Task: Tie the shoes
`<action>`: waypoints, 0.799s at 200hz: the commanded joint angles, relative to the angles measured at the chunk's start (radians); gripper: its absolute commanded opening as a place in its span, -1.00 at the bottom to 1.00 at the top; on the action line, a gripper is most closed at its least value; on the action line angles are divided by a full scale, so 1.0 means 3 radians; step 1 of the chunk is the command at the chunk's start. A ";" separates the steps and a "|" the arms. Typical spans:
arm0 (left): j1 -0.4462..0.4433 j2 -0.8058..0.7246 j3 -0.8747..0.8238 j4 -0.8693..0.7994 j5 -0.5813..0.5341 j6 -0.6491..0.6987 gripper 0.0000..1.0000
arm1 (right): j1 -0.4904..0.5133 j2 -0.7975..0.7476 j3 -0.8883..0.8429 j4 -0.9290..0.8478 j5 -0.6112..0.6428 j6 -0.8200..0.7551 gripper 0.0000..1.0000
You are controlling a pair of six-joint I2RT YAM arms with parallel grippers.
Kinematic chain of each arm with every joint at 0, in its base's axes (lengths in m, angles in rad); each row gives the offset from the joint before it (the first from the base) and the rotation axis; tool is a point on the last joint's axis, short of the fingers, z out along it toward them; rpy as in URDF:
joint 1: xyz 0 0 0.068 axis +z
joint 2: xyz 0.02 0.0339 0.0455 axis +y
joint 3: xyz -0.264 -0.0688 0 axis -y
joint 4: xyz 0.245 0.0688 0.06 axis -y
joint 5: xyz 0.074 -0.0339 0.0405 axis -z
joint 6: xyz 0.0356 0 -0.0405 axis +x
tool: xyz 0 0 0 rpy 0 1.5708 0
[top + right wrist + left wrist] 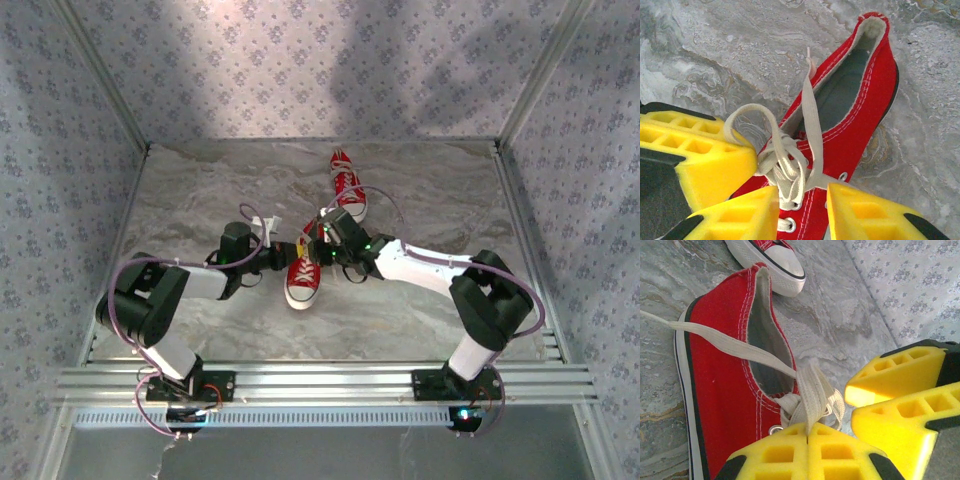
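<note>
Left jaws: shut tight, and they've got the flat white lace [812,390] pinched in the seam between the yellow pads [775,455], right down by the top eyelets.
Right jaws: standing apart, one pad on either side of the loose tangle of lace over the tongue. Nothing is gripped between them.
Shoe in play: the near red canvas low-top sneaker with the white rubber sole [303,278] lies mid-worktop, squarely between the two arms.
Second shoe: the matching red sneaker with the white toe cap [347,185] sits just beyond the first, farther back, with no arm on it.
Step in hand: by the look of it the knot is being formed, one strand anchored while the other side is open to take its partner.
Doing it well: the left pinch should stay firm and low. The right jaws want to close on a single strand or loop, not the whole bundle. After that, an even, opposite pull out to both sides should cinch the knot without dragging the light shoe along.
Surface: grey marbled worktop [200,190], smooth-looking, so probably little friction to hold the sneaker in place.
Room: pale walls with a floral print [330,60] close in three sides. A slotted aluminium rail [330,382] at the near edge carries the arm bases.
</note>
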 commanded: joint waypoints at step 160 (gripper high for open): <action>0.0048 -0.0019 0.0009 0.0036 -0.0041 0.0034 -1.00 | -0.0032 -0.0110 -0.0095 0.0144 -0.0054 -0.0063 -0.97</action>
